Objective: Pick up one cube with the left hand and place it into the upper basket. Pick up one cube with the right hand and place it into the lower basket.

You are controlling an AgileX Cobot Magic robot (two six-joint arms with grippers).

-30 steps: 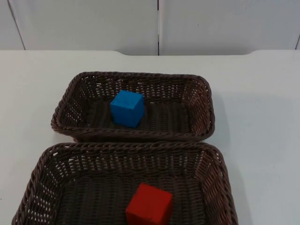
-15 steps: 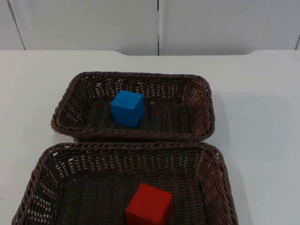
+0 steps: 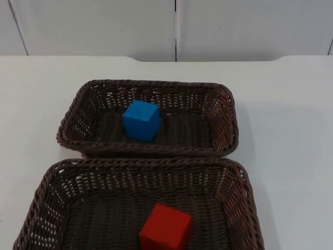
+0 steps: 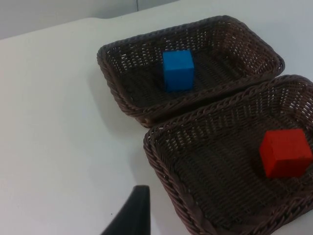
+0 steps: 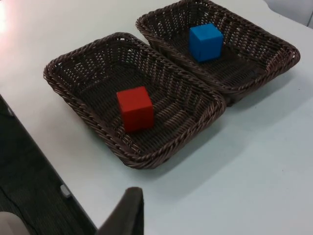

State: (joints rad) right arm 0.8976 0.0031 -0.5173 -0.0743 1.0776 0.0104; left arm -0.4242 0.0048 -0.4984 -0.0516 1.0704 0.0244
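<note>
A blue cube point(image 3: 141, 120) lies inside the upper wicker basket point(image 3: 151, 83), left of its middle. A red cube point(image 3: 165, 228) lies on the floor of the lower wicker basket point(image 3: 145, 164), near its front. The two brown baskets stand close together, rim beside rim. My left gripper point(image 4: 129, 215) hangs above bare table to the left of the lower basket point(image 4: 161, 169), well away from the blue cube point(image 4: 178, 70) and red cube point(image 4: 285, 152). My right gripper point(image 5: 124, 215) hangs above the table to the right of both baskets, apart from the red cube point(image 5: 135, 108) and blue cube point(image 5: 206, 42).
White table point(image 3: 291, 130) surrounds the baskets, with open room to the left and right of them. The grey partition wall point(image 3: 177, 26) closes the far side. In the right wrist view the table's front edge drops to a dark floor point(image 5: 29, 186).
</note>
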